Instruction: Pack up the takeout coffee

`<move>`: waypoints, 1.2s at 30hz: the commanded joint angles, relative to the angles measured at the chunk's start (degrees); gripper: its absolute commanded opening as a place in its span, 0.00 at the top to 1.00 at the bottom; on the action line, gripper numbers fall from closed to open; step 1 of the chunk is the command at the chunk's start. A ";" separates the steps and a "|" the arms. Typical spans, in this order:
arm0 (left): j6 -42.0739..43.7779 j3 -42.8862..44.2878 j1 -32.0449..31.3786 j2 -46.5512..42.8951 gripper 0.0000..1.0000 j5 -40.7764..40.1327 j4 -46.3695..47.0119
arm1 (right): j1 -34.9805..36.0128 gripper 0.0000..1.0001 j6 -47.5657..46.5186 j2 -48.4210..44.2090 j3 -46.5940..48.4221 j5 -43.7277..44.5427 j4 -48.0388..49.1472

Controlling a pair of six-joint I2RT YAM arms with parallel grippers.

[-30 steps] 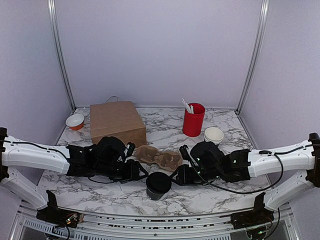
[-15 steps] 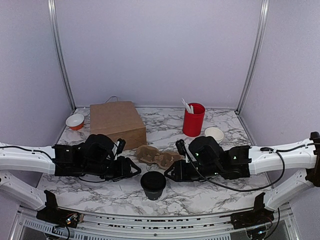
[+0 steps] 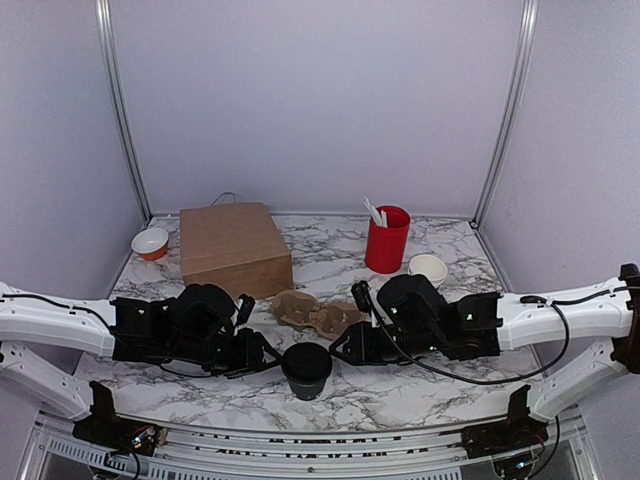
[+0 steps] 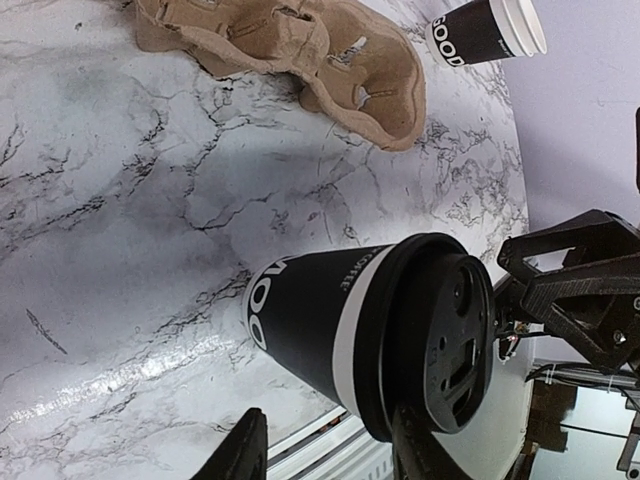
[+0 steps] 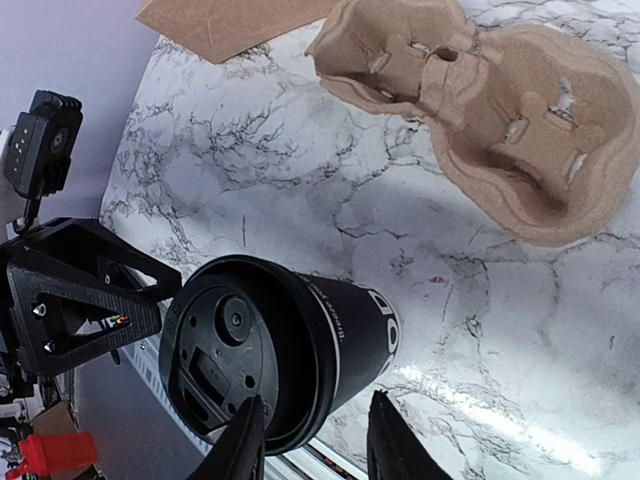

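Note:
The takeout coffee [image 3: 306,369] is a small black cup with a black lid, standing near the table's front edge. It shows in the left wrist view [image 4: 320,320] and in the right wrist view [image 5: 330,335]. My left gripper [image 3: 266,353] is open just left of it, and its fingers [image 4: 243,455] are up beside the cup's lid. My right gripper [image 3: 339,351] is open just right of it, with its fingers [image 5: 386,440] near the cup's side. Neither holds the cup. A brown pulp cup carrier [image 3: 318,312] lies just behind the cup.
A brown paper bag [image 3: 235,246] stands at the back left, with an orange bowl [image 3: 150,242] to its left. A red cup with white utensils [image 3: 387,240] and a stack of lidless black cups [image 3: 428,268] stand at the back right.
Both grippers drew back from the cup's top. The left one then moved back close to the cup's left side. The cup shifted slightly left.

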 commanded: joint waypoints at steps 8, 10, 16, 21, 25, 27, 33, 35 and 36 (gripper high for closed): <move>-0.51 1.06 -0.79 2.23 0.57 0.37 1.19 | 0.86 0.67 0.06 0.03 -1.55 -1.04 1.22; -0.56 1.10 -0.85 2.11 0.57 0.16 1.20 | 0.95 0.67 0.04 0.35 -1.52 -1.27 1.37; -0.69 1.11 -0.92 0.29 0.57 -1.11 0.81 | 1.30 0.67 -0.02 1.34 -1.35 -1.68 1.80; -0.76 1.11 -0.90 0.17 0.57 -0.86 0.67 | 1.36 0.68 0.01 1.68 -1.13 -1.63 1.76; -0.61 1.11 -0.91 0.13 0.57 -0.89 0.65 | 1.47 0.68 0.21 1.66 -1.34 -1.42 1.84; -0.52 1.08 -0.87 0.27 0.57 -0.80 0.72 | 1.48 0.68 0.32 1.70 -1.45 -1.50 2.05; -0.14 2.94 -0.87 0.68 0.57 -0.72 0.76 | 1.64 0.68 0.65 1.69 -1.78 -1.20 1.76; -0.17 2.94 -0.92 0.40 0.57 -0.93 0.68 | 1.66 0.68 0.76 1.47 -1.95 -1.00 1.71; -0.12 2.93 -0.91 0.31 0.57 -0.95 0.68 | 1.66 0.68 0.85 1.38 -2.06 -0.91 1.72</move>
